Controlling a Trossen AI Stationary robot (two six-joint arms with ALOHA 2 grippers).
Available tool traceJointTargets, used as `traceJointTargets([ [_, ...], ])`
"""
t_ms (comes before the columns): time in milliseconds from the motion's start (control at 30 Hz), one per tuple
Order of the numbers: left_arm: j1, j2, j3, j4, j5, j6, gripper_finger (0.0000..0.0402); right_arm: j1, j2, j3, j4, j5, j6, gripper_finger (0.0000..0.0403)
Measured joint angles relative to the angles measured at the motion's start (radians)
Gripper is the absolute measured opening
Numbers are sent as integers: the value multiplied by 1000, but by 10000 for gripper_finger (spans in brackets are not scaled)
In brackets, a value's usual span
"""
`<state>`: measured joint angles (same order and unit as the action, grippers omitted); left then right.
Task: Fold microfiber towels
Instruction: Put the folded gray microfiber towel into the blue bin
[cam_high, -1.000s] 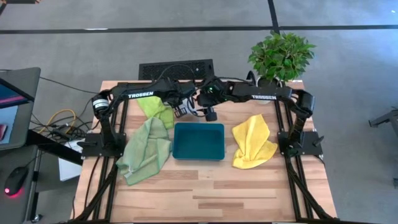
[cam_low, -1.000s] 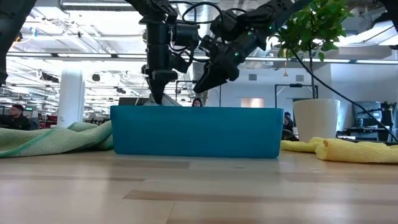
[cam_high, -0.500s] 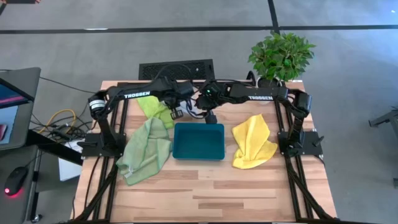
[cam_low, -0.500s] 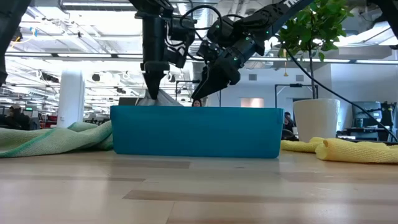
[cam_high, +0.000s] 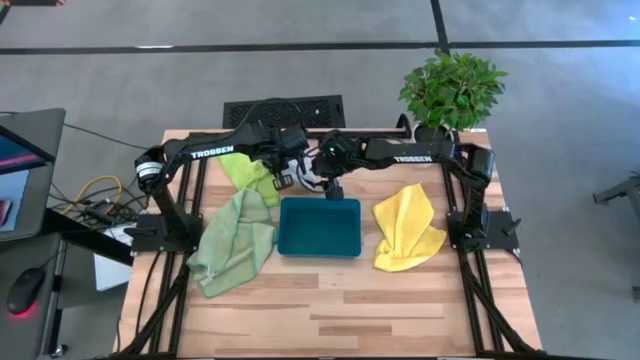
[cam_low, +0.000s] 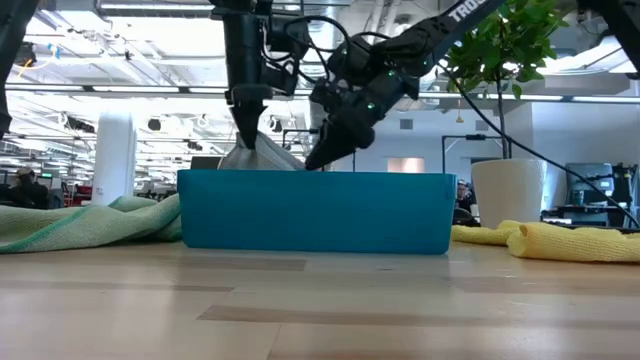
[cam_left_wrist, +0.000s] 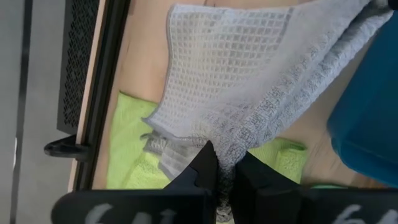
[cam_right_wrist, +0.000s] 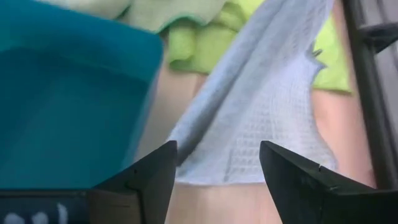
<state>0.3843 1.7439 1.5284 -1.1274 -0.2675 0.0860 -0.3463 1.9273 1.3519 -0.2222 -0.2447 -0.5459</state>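
The light grey towel (cam_low: 264, 158) lies behind the teal tray (cam_high: 320, 228), drawn up into a peak; it also shows in the left wrist view (cam_left_wrist: 236, 74). My left gripper (cam_high: 287, 180) is shut on that peak. My right gripper (cam_high: 333, 188) is open just beside it, its fingers (cam_right_wrist: 144, 177) spread over the grey towel's edge (cam_right_wrist: 261, 112). The lime green towel (cam_high: 252, 174) lies under the left arm. The sage green towel (cam_high: 236, 240) lies left of the tray, and the yellow towel (cam_high: 408, 228) lies right of it. My left gripper pinches a bunched fold of the grey towel (cam_left_wrist: 225, 163) between its two fingers from above, pointing down. The cloth rises to the fingers as a small tent (cam_low: 252, 152). The rest of it slopes down to the table behind the tray.
A potted plant (cam_high: 452, 92) stands at the far right corner. A black grille (cam_high: 284, 110) lies at the far edge. The tray's wall hides the table behind it in the low view. Bare wood (cam_high: 340, 310) lies toward the near edge.
My left gripper has risen a little behind the tray, drawing the grey towel up into a peak above the tray's rim. My right gripper has come down toward the towel beside it.
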Motion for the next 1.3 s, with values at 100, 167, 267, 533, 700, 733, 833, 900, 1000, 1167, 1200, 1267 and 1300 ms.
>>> traceJointTargets([
  [100,0,0,0,1,-2,0,6,5,10,2,15,14,24,255],
  [167,3,0,0,5,-2,1,6,7,10,2,19,8,23,255],
  [267,12,0,0,7,-5,2,6,12,10,2,22,7,24,255],
  [533,31,0,0,24,-7,2,6,18,36,3,35,-13,42,255],
  [700,30,1,0,24,-6,2,6,26,63,2,44,73,50,255],
  [733,31,1,0,26,-6,2,6,26,74,1,44,97,49,255],
  [833,33,0,0,29,-4,2,6,32,92,0,49,142,43,255],
  [900,33,0,0,30,1,1,6,33,92,1,57,146,41,255],
  [1000,33,0,0,26,2,-1,6,34,92,1,55,148,41,253],
  [1167,33,0,0,23,2,-2,6,31,83,1,58,149,41,220],
  [1200,33,0,0,22,2,-4,6,30,83,1,56,149,41,207],
  [1267,33,0,1,22,3,-4,6,30,83,1,56,150,41,177],
  [1300,33,0,1,22,6,-4,6,30,83,1,57,149,41,158],
])
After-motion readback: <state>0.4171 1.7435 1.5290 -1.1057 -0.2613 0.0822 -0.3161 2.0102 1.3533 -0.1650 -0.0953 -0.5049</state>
